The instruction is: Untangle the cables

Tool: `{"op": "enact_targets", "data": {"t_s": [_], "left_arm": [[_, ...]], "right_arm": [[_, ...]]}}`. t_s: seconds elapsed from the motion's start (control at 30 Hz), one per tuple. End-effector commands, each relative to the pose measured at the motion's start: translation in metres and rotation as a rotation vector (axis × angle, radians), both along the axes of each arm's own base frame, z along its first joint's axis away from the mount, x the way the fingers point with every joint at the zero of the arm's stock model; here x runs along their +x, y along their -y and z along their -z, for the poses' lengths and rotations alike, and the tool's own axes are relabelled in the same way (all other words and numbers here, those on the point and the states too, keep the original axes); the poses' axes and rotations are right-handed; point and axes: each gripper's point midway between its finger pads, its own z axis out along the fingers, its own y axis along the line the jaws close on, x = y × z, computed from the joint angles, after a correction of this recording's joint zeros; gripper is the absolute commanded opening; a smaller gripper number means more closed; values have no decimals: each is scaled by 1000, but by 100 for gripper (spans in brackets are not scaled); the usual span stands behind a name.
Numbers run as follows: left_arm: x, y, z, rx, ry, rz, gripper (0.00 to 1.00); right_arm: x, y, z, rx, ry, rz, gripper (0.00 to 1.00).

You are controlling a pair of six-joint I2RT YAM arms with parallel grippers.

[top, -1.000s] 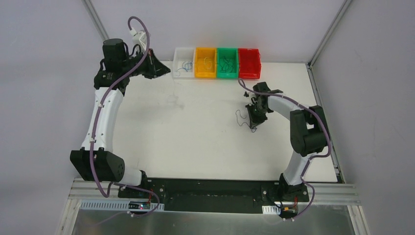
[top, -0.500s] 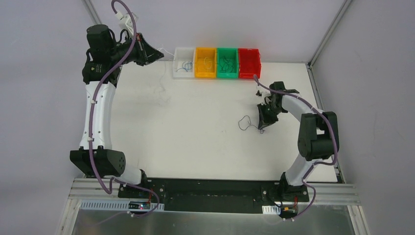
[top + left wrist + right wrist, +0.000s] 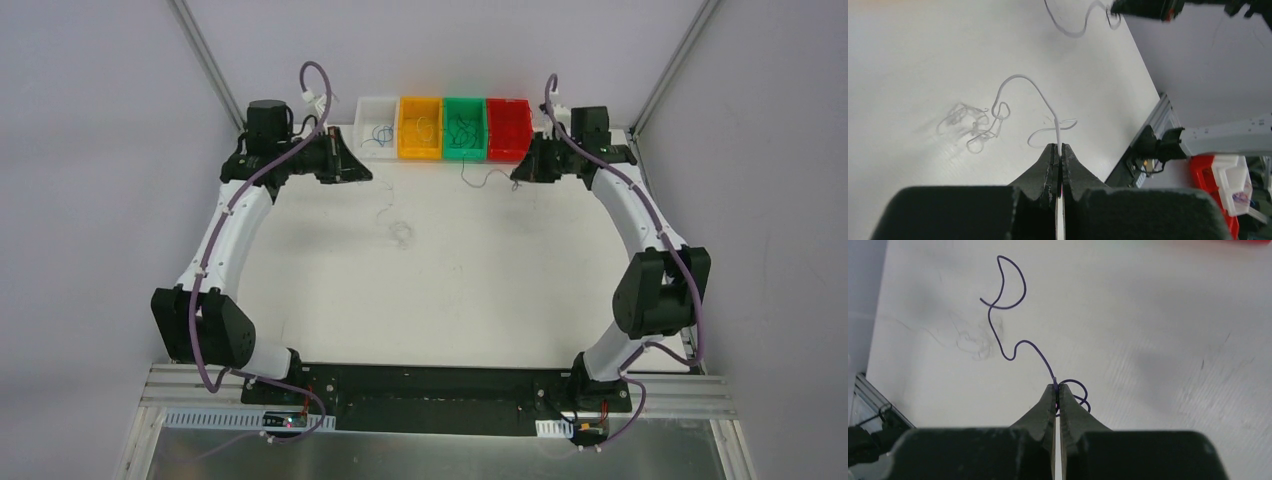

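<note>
My left gripper (image 3: pixel 358 170) is shut on a thin white cable (image 3: pixel 1019 77), which curls out from the fingertips in the left wrist view, held above the white table (image 3: pixel 440 290); its shadow lies below it. My right gripper (image 3: pixel 517 173) is shut on a thin dark bluish cable (image 3: pixel 1013 347), which loops at the fingertips and trails away in an S shape. That dark cable (image 3: pixel 478 178) hangs above the table just in front of the green bin. The two cables hang apart from each other.
A row of bins stands at the back edge: white (image 3: pixel 363 128) with a blue wire, orange (image 3: pixel 420 152), green (image 3: pixel 464 153) with dark wires, and red (image 3: pixel 509 152). Metal frame posts rise at both back corners.
My right gripper has lifted the dark cable and carried it back to beside the red bin. My left gripper has swung right and down toward the white bin with the white cable.
</note>
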Motion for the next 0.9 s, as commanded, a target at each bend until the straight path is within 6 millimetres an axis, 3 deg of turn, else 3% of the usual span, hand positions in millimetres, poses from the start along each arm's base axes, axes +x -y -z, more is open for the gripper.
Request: {"op": "enact_targets", "data": {"t_s": [0.0,0.07,0.13,0.27,0.4,0.53,0.87], "left_arm": [[-21,22,-14,-9,68,90,0],[-19,24,-9,-10,49,95,0],[-16,25,-3,-8,32,98,0],[-9,25,1,1,23,96,0],[-2,25,5,11,16,99,0],[1,26,10,13,-2,103,0],[6,26,19,21,-18,102,0]], "right_arm": [[77,-22,-72,147,241,105,0],[107,-30,-86,168,287,135,0],[135,-37,-86,173,305,158,0],[191,-36,-72,133,358,281,0],[231,-36,-64,104,414,390,0],[251,-42,-52,58,463,449,0],[268,-71,-11,-67,532,446,0]]}}
